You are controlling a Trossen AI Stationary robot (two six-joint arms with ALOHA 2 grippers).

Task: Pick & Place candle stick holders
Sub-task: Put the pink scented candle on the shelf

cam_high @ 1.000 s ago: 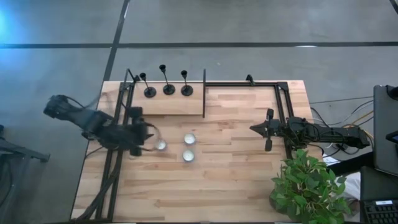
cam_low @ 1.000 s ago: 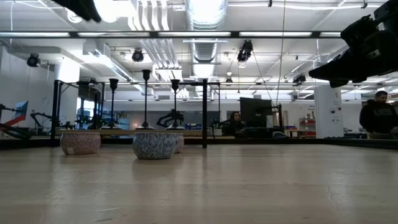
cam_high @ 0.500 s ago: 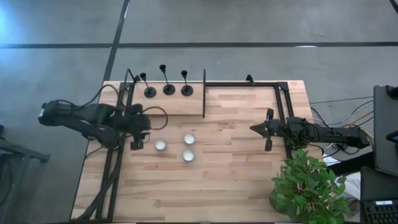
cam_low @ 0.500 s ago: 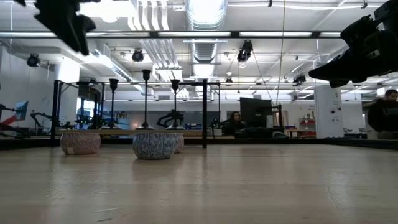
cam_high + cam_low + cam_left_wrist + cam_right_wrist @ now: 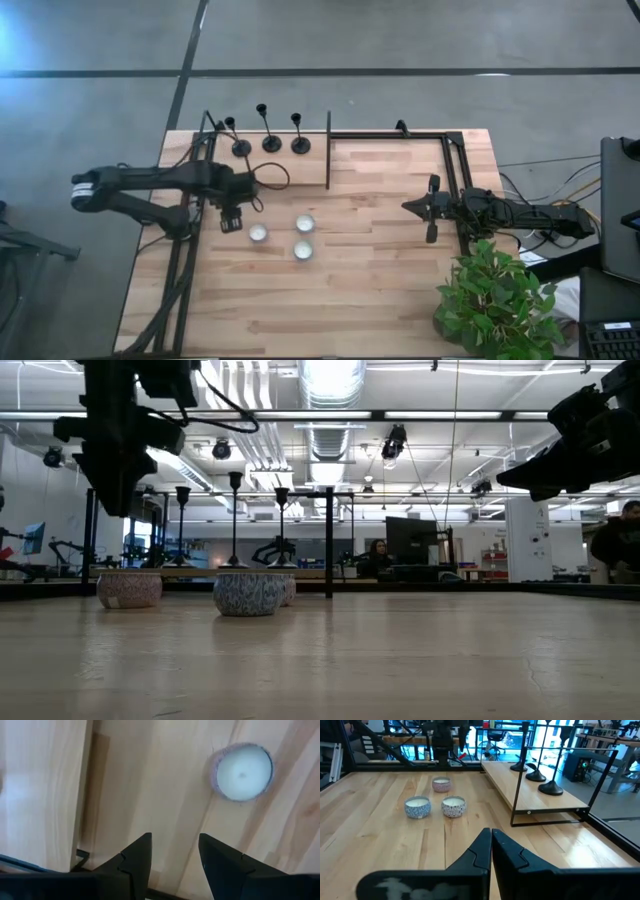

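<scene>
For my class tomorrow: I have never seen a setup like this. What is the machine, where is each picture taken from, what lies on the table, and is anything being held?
It is a robot with two dark arms at a wooden table. One picture looks straight down, one looks level across the tabletop, and two come from cameras on the arms' wrists.

Three black candle stick holders stand in a row on a raised shelf at the table's far edge. Three small round tealight tins sit on the table nearer the middle. A potted plant stands at one corner.

The left gripper hangs open above the table beside one tin, holding nothing. The right gripper waits shut and empty at the table's right side.
</scene>
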